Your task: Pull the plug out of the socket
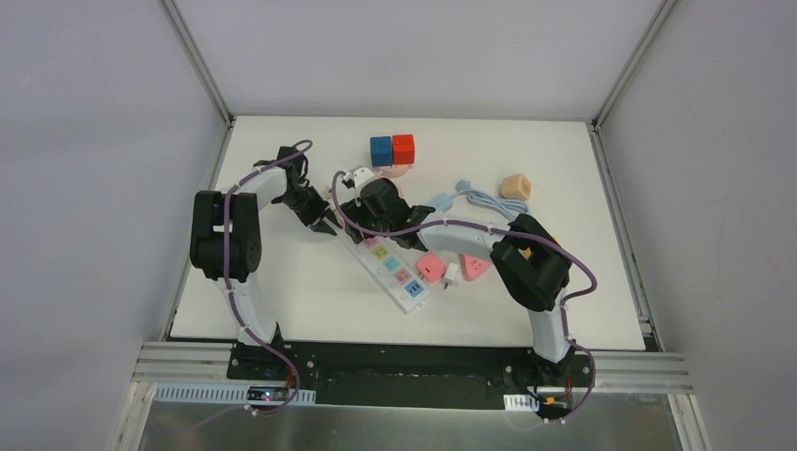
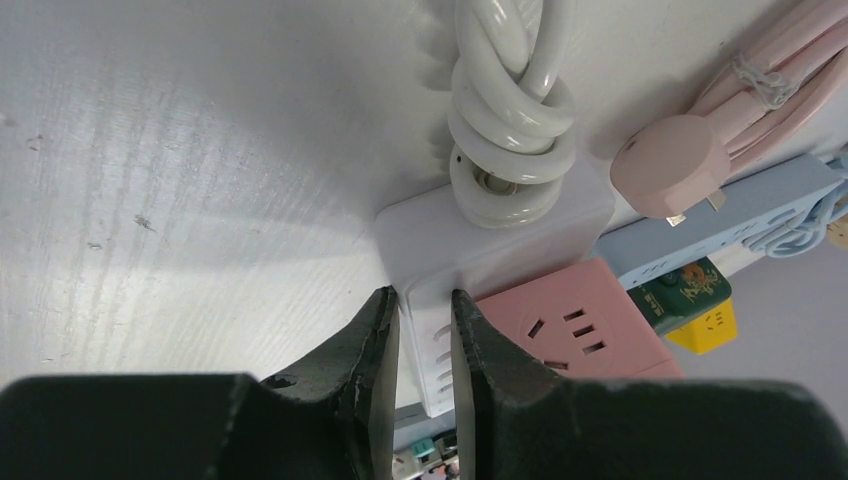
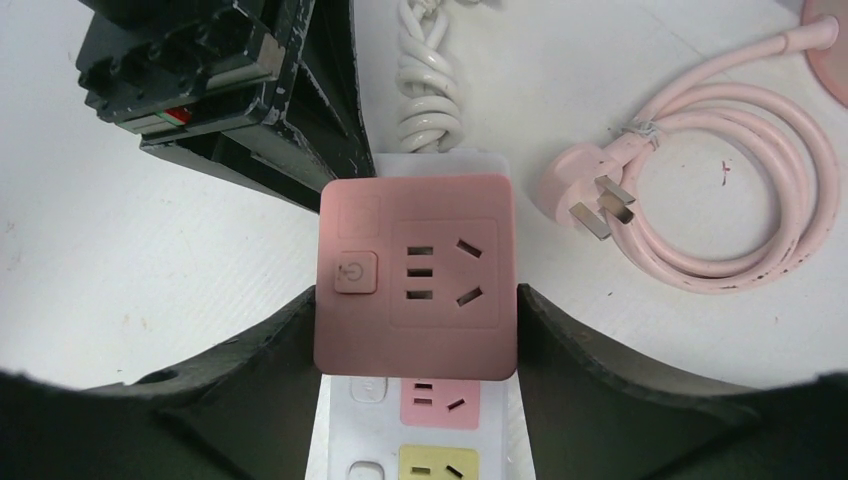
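**While the pink plug (image 3: pixel 415 275) sits on the white power strip (image 1: pixel 396 270), both arms have hold**

Since the strip lies slantwise on the surface (image 1: pixel 282 291), I place everything from it. Left of its cord end, the left gripper (image 1: pixel 324 224) hangs low. In its own wrist view the two fingers (image 2: pixel 365 350) stand almost together with the strip's thin side wall pinched between them, so it is closed on the strip itself. Out of that same end runs a white cord (image 2: pixel 510 110), wound into a tight coil that touches the strip's end face. On top of the strip, over the socket nearest the cord, sits the pink plug, a square block with a button and a socket face of its own. Whether its pins are in, I cannot see. The right gripper (image 3: pixel 415 300) is clamped on it, one dark finger pressed flat to each side of the block. Further along the strip, a pink socket (image 3: pixel 440 400) and a yellow socket (image 3: pixel 440 465) show uncovered. Right of the cord end a pink cable (image 3: pixel 760 180) lies looped, its three-pin head (image 3: pixel 585 190) close beside the strip but not touching. Right of the strip's other end, a small pink adapter (image 1: pixel 430 267) lies just beside it. Beyond the cord end, apart from the strip, a blue cube (image 1: pixel 381 150) and a red cube (image 1: pixel 403 148) stand touching.
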{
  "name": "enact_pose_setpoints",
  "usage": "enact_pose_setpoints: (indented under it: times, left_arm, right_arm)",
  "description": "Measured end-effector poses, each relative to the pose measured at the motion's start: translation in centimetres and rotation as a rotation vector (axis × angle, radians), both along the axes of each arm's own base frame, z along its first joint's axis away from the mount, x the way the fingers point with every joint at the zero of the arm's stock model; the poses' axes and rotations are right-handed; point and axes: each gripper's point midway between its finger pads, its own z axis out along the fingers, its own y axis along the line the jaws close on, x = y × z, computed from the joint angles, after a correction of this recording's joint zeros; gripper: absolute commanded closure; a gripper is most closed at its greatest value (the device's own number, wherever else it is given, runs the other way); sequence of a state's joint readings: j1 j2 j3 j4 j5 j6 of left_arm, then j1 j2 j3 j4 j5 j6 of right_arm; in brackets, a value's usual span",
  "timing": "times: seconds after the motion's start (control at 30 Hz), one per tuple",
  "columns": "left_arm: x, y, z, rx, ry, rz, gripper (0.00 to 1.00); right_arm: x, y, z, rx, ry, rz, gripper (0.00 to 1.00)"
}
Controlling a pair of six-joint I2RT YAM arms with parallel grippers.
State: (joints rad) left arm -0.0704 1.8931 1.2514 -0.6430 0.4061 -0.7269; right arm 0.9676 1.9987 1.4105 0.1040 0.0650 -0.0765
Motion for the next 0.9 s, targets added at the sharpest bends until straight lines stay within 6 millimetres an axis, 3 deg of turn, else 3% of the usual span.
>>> enact_pose_setpoints:
  times: [0.53, 0.6, 0.83, 0.9]
  left_arm:
    - [-0.7, -1.0, 0.0, -0.059, 0.039, -0.006, 0.78]
    - [-0.8, -1.3, 0.0, -0.063, 0.040, -0.014, 0.78]
    - [-0.8, -2.4, 0.1, -0.073, 0.042, -0.043, 0.76]
    - [-0.7, -2.4, 0.2, -0.073, 0.039, -0.047, 0.73]
  right_arm:
    - [0.1, -1.1, 0.8, 0.024, -0.041, -0.037, 1.00]
    - [-0.1, -1.2, 2.4, 0.069, -0.048, -0.043, 1.00]
    - [-1.4, -0.5, 13.6, 0.361, -0.119, -0.020, 1.00]
    - [-1.6, -0.6, 15.0, 0.398, -0.126, -0.021, 1.00]
